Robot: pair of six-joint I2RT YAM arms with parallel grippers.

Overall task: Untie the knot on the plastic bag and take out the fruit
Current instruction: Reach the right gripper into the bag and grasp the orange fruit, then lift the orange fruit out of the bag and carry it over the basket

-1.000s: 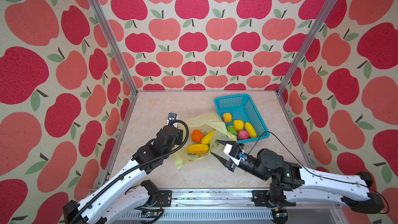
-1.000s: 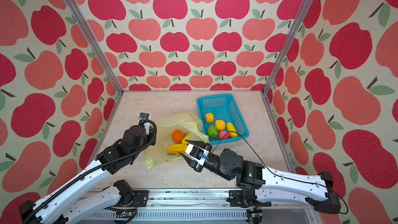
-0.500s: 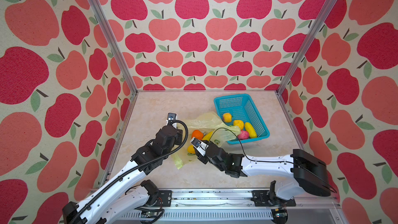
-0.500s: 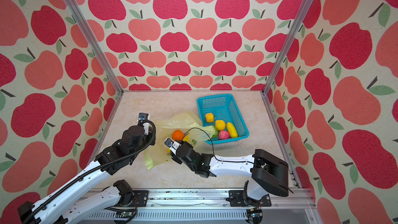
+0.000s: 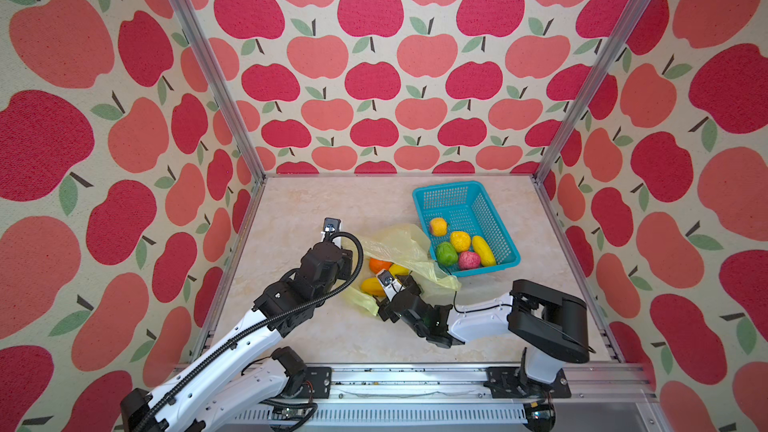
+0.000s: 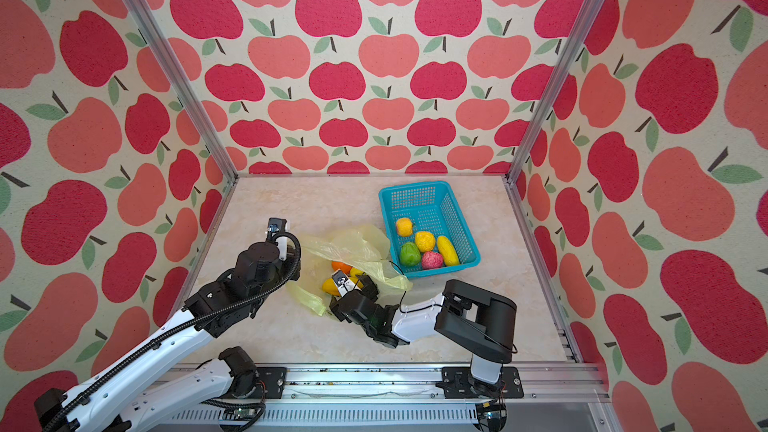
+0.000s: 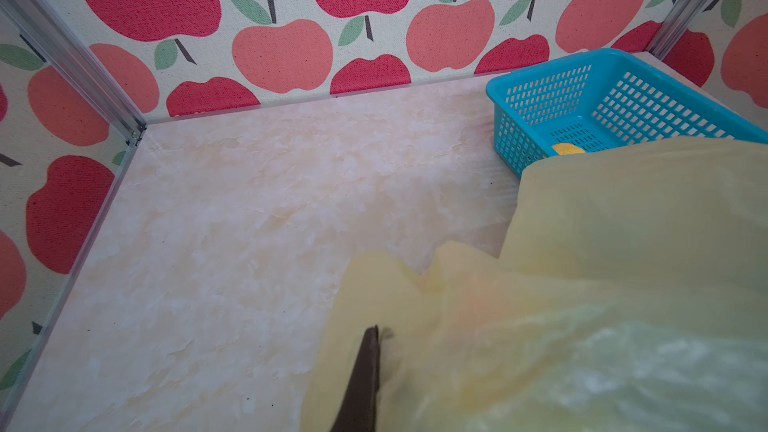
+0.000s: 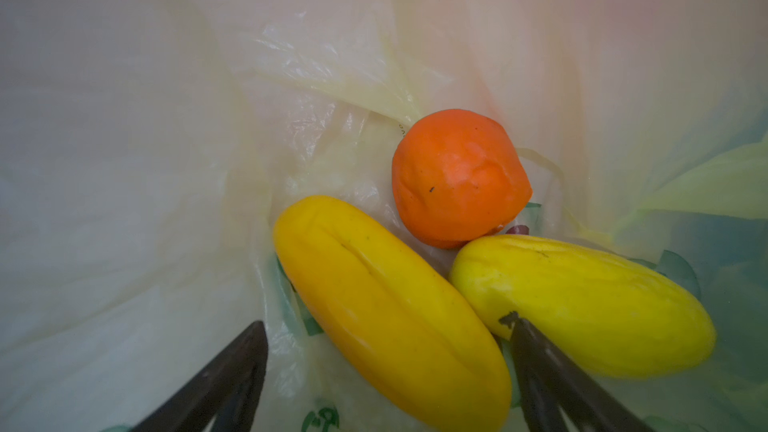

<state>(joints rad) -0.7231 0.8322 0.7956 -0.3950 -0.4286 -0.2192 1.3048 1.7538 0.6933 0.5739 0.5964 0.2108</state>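
Note:
The pale-yellow plastic bag lies open on the table beside the basket; no knot shows. My left gripper is shut on the plastic bag's edge and holds the mouth up. Three fruit lie inside the bag. They are a round orange one, a yellow-orange long one and a yellow long one. My right gripper is inside the bag, open. Its fingers stand on either side of the yellow-orange fruit. In both top views the right wrist sits at the bag's near edge.
The teal basket stands at the back right, touching the bag. It holds several fruit, among them a green one and a pink one. Apple-print walls close in three sides, with metal posts at the corners.
My right arm has swung left from the table's front into the bag's mouth, and its jaws have spread wider around the yellow-orange fruit. The left arm has held still.

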